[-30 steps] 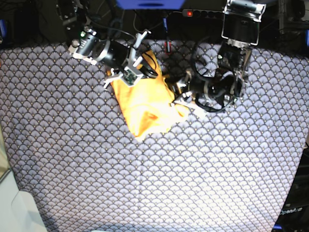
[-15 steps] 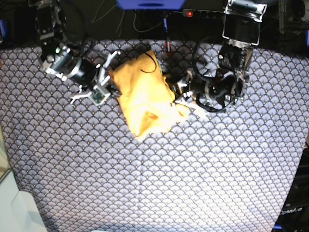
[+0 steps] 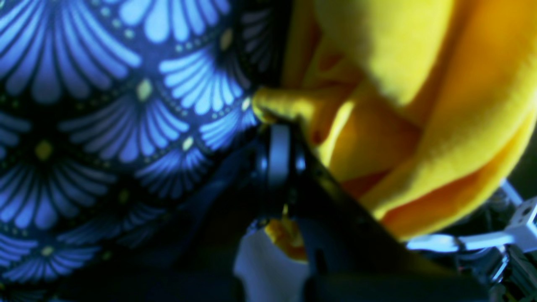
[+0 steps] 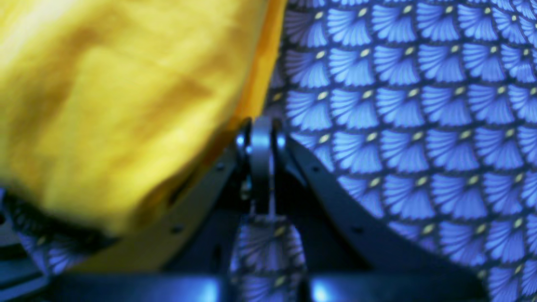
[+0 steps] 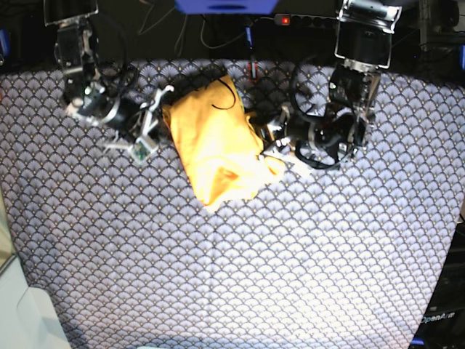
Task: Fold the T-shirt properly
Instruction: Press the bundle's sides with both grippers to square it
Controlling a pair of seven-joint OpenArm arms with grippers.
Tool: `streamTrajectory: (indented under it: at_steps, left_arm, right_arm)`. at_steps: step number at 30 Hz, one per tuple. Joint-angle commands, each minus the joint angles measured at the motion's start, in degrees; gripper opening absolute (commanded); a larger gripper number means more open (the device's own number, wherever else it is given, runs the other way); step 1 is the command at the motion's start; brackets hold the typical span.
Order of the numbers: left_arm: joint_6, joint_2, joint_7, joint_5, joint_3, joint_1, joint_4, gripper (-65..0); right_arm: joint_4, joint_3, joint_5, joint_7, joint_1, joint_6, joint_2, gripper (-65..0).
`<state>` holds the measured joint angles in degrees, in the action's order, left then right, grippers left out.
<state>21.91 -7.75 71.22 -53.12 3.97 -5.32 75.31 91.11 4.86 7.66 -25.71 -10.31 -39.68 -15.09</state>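
Observation:
The yellow-orange T-shirt (image 5: 214, 145) lies as a wrinkled, folded bundle at the back middle of the tablecloth (image 5: 254, 262). My left gripper (image 5: 267, 142) rests at the bundle's right edge. In the left wrist view this gripper (image 3: 275, 126) is shut, with a fold of the T-shirt (image 3: 419, 84) poking out past its tips and between its fingers. My right gripper (image 5: 158, 120) stands just left of the bundle. In the right wrist view it (image 4: 261, 126) is shut with nothing in it, beside the T-shirt's (image 4: 105, 105) edge and over bare cloth.
The blue-grey scallop-patterned tablecloth covers the whole table. A power strip (image 5: 298, 20) and black cables lie past the table's back edge. A pale surface (image 5: 22, 313) shows at the front left corner.
My right arm has drawn back to the left, off the T-shirt, and now stands beside the bundle. The left arm and the bundle have stayed in place.

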Motion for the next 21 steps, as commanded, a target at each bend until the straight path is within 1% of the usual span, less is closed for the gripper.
streamTrajectory:
  at_steps: [1, 2, 5, 7, 10, 17, 19, 21]
  left_arm:
    - [0.64, -0.3, -0.32, 1.83, 0.03, -0.88, 0.25, -65.0]
    - [0.55, -0.03, -0.41, 1.83, 0.03, -1.05, 0.25, -65.0]
    - [0.55, 0.41, -0.5, 1.83, 0.03, -2.28, 0.25, -65.0]
    - [0.55, 1.37, -0.32, 1.83, 0.03, -2.81, 0.25, -65.0]
    - [0.55, 1.9, -0.23, 1.83, 0.03, -3.16, 0.25, -65.0]
    - [0.2, 3.22, -0.41, 1.74, 0.12, -3.25, 0.25, -65.0]
    - [0.2, 4.45, -0.14, 1.74, 0.12, -3.25, 0.25, -65.0]
    - [0.2, 4.63, -0.06, 1.74, 0.12, -3.34, 0.25, -65.0]
  right_arm:
    - [1.94, -0.07, 0.73, 1.23, -0.64, -0.32, 0.28, -65.0]
    - [2.82, 0.02, 0.73, 1.32, -1.61, -0.32, 1.33, -65.0]
    - [5.64, 0.1, 0.73, 1.32, -3.8, -0.32, 2.56, -65.0]
    - [7.31, 0.9, 0.73, 1.32, -4.68, -0.32, 2.56, -65.0]
    - [8.71, 2.83, 0.73, 1.06, -4.95, -0.32, 2.56, -65.0]
    - [8.36, 2.65, 0.73, 1.14, -4.95, -0.32, 2.3, -65.0]
    - [8.36, 2.65, 0.73, 1.14, -4.95, -0.32, 2.3, -65.0]
    - [8.36, 2.65, 0.73, 1.14, -4.95, -0.32, 2.21, -65.0]
